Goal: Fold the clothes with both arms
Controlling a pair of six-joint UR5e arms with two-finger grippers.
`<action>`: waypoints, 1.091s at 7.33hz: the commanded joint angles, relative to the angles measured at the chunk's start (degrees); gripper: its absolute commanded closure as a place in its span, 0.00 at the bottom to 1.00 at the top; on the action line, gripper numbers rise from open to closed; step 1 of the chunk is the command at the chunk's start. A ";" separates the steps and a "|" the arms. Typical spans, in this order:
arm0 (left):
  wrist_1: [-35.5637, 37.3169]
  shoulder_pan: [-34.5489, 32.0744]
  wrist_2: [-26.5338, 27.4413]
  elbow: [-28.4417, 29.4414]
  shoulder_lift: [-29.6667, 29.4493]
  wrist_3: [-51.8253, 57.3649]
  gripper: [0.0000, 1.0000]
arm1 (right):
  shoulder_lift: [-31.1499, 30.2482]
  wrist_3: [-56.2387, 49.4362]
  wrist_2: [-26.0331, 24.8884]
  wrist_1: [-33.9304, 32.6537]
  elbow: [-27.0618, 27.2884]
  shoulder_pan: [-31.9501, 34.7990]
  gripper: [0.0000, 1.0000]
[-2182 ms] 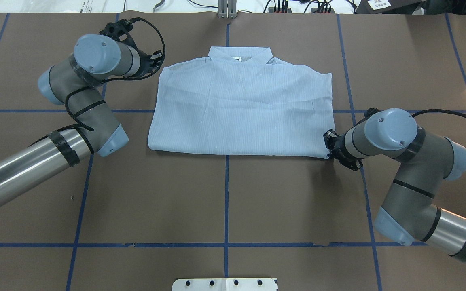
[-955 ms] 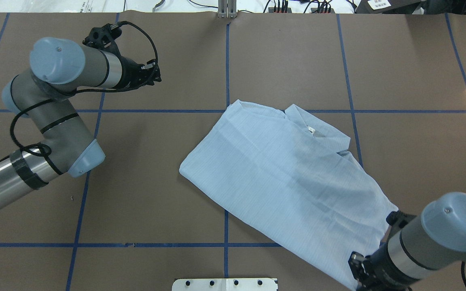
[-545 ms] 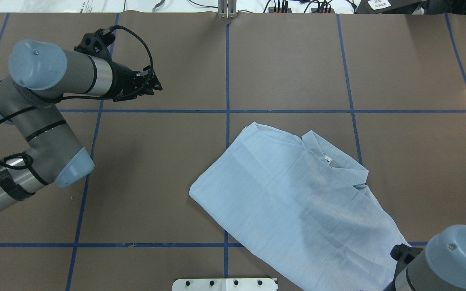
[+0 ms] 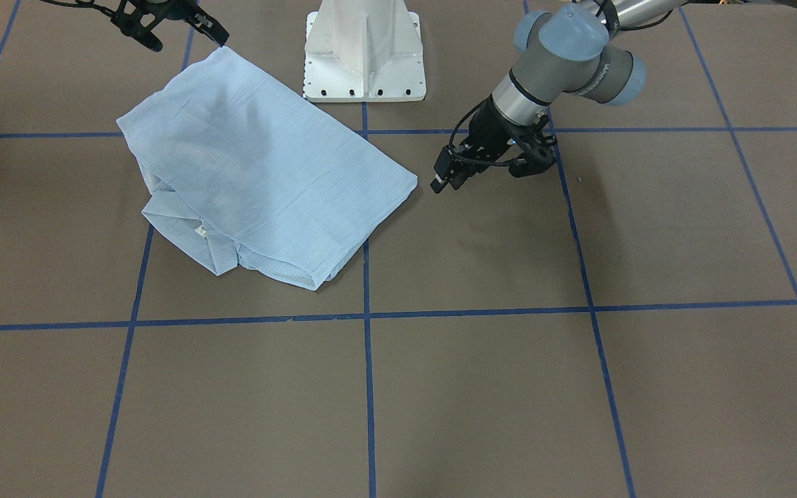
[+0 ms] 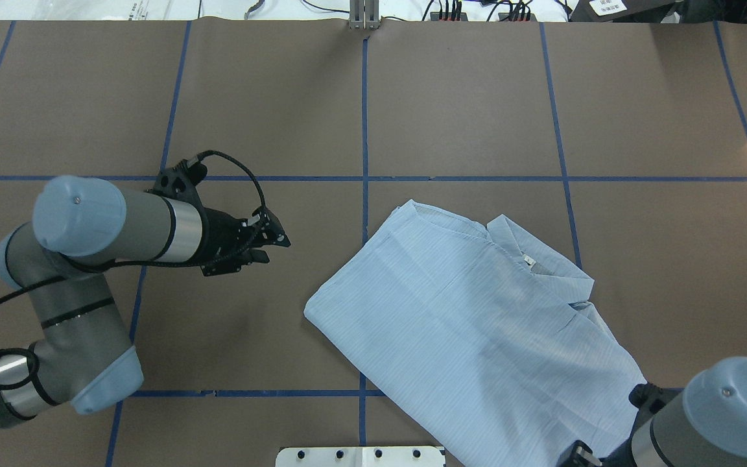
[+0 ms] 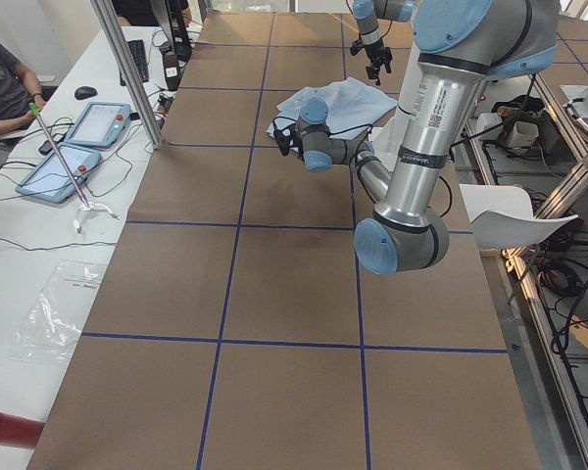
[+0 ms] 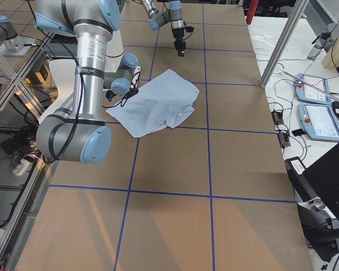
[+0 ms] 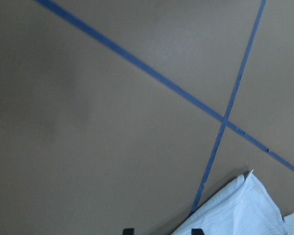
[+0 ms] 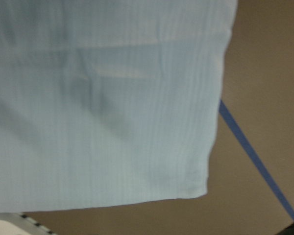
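Observation:
The light blue shirt point(image 5: 471, 324) lies folded and askew on the brown table, collar and white tag point(image 5: 529, 261) on its far right side; it also shows in the front-facing view point(image 4: 260, 173). My left gripper point(image 5: 273, 246) hovers open just left of the shirt's left corner, apart from it point(image 4: 445, 181). In the left wrist view two fingertips point(image 8: 128, 230) stand apart. My right gripper point(image 4: 187, 40) is at the shirt's near right corner, fingers spread. The right wrist view shows that corner point(image 9: 206, 188) lying free.
The white pedestal base point(image 4: 364, 48) stands at the near table edge beside the shirt's near hem. Blue tape lines point(image 5: 364, 130) grid the brown table. An operators' desk with tablets point(image 6: 78, 147) runs along the far side.
The right gripper dragged the shirt from the far middle to the near right, turning it. The left gripper moved from the far left down toward the shirt's left corner.

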 commanded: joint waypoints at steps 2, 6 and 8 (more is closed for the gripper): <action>4.50 9.31 4.69 0.05 -1.13 -4.97 0.42 | 19.40 -3.05 0.27 0.15 -11.48 20.79 0.00; 8.72 10.21 7.49 1.81 -4.65 -4.19 0.44 | 21.03 -12.44 -3.66 0.33 -16.70 27.16 0.00; 8.72 10.21 8.73 3.30 -5.96 -3.92 0.46 | 21.91 -14.05 -4.21 0.33 -19.08 27.16 0.00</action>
